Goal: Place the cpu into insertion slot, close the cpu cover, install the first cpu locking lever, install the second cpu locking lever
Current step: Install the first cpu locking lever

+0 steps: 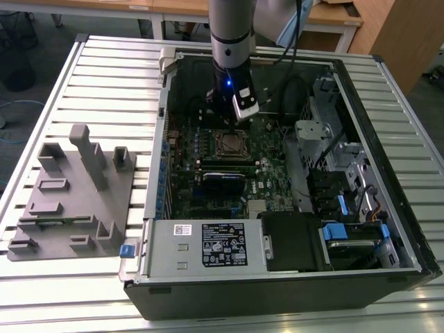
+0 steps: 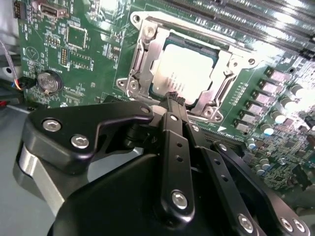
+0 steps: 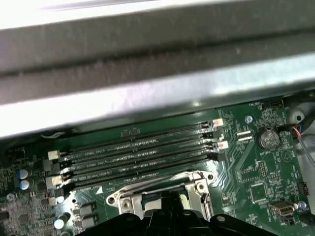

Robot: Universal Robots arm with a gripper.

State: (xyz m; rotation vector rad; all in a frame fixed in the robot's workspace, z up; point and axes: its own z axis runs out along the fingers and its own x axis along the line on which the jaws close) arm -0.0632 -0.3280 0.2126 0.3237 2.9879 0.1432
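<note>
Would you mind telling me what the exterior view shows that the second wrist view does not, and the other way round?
The exterior view alone takes in the whole open computer case, the slatted table, the grey fixture block and the power supply. The second wrist view alone shows the coin cell battery and the cpu seated under the cpu cover. Both show the gripper above the insertion slot on the green motherboard.

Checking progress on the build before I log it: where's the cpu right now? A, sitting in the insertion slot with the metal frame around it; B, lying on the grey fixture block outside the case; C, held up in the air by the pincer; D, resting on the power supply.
A: in the second wrist view the cpu sits flat in the insertion slot, framed by the cpu cover.
</note>
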